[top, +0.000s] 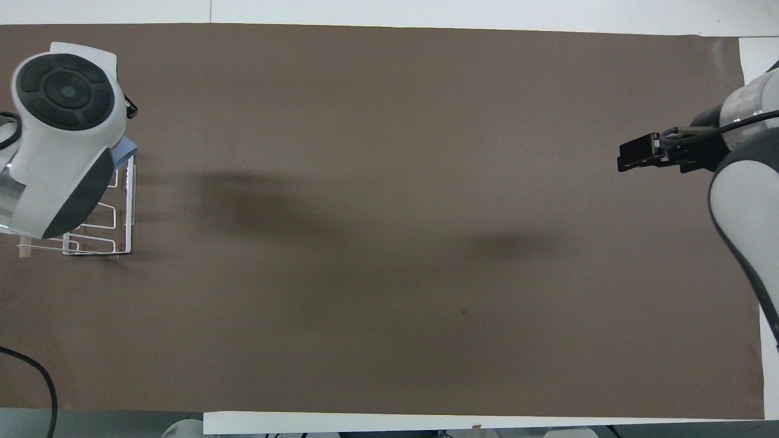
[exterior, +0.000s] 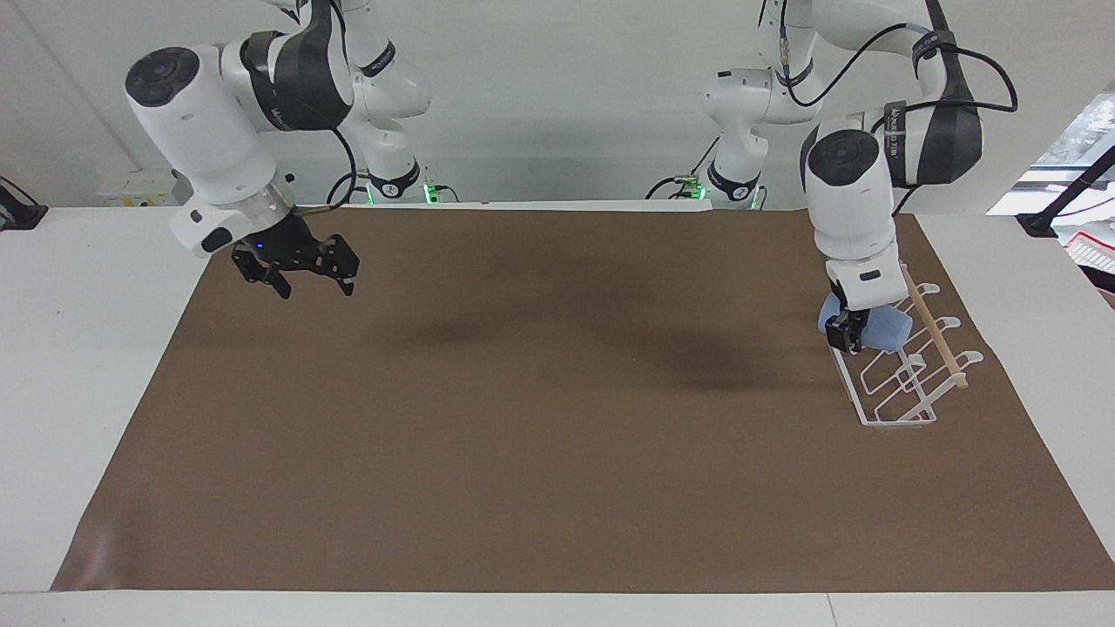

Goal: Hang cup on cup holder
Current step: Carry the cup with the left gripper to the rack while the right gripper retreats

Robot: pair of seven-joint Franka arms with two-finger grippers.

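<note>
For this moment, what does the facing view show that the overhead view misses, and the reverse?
Only the facing view shows the left gripper shut on the small light-blue plastic cup, over the end of the white wire cup holder with a wooden rod nearer the robots, and the open fingers of the right gripper.

Only the overhead view shows the left arm's wrist from above, hiding most of the cup.

Both show the brown mat, the holder at the left arm's end, and the right arm moving away.

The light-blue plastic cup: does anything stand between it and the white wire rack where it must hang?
Nothing visible does. The left gripper holds the light-blue plastic cup near the white wire rack, not yet at its prongs.
</note>
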